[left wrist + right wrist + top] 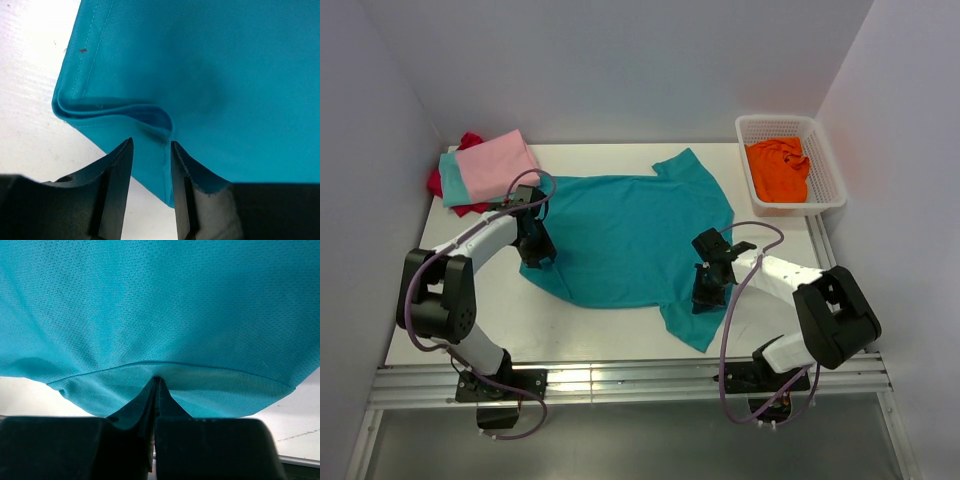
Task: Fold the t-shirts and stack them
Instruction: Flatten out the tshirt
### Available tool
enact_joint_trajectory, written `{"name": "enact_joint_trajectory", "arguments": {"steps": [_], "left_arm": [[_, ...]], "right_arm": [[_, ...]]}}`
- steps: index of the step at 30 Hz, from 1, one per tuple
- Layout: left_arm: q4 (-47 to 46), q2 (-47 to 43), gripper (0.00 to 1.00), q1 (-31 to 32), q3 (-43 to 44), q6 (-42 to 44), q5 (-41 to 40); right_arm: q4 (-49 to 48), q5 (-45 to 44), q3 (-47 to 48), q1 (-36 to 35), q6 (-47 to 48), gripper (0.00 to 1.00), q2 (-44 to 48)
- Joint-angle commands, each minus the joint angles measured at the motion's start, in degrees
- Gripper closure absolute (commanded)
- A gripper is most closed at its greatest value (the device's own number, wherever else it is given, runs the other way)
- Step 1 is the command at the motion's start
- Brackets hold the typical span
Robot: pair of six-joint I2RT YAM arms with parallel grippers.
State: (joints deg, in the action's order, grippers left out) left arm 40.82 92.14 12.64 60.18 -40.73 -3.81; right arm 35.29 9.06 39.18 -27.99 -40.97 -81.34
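Observation:
The teal t-shirt (630, 235) lies spread flat on the white table, with one sleeve to the far side and one to the near right. My left gripper (536, 250) is at its left corner. In the left wrist view the gripper (152, 145) is open, its fingers astride a raised fold of the teal cloth (225, 75). My right gripper (708, 285) is at the shirt's right side near the lower sleeve. In the right wrist view it (156, 380) is shut on the teal shirt's edge (160, 300), which still lies on the table.
A folded pink t-shirt (495, 160) lies on a light aqua one (450, 182) and a red one (470, 140) at the far left. An orange t-shirt (780, 168) lies crumpled in the white mesh basket (832, 175) at the far right. Walls close in on both sides.

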Motion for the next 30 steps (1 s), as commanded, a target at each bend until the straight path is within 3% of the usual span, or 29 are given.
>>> {"name": "enact_joint_trajectory", "arguments": {"steps": [1, 13, 21, 30], "left_arm": [[-2.23, 1.29, 0.57, 0.63, 2.83, -0.4, -0.84], [0.14, 7.53, 0.54, 3.53, 10.04, -1.28, -2.86], [3.03, 5.78, 0.42, 4.05, 9.69, -2.07, -5.24], [4.8, 4.63, 0.48, 4.23, 9.43, -2.34, -7.08]], "right_arm": [[-0.48, -0.62, -0.95, -0.23, 1.16, 1.0, -0.57], [0.22, -0.62, 1.07, -0.31, 3.44, 1.0, -3.56], [0.13, -0.8, 0.37, 0.04, 4.06, 1.0, -3.04], [-0.13, -0.62, 0.72, 0.3, 4.5, 1.0, -4.18]]}}
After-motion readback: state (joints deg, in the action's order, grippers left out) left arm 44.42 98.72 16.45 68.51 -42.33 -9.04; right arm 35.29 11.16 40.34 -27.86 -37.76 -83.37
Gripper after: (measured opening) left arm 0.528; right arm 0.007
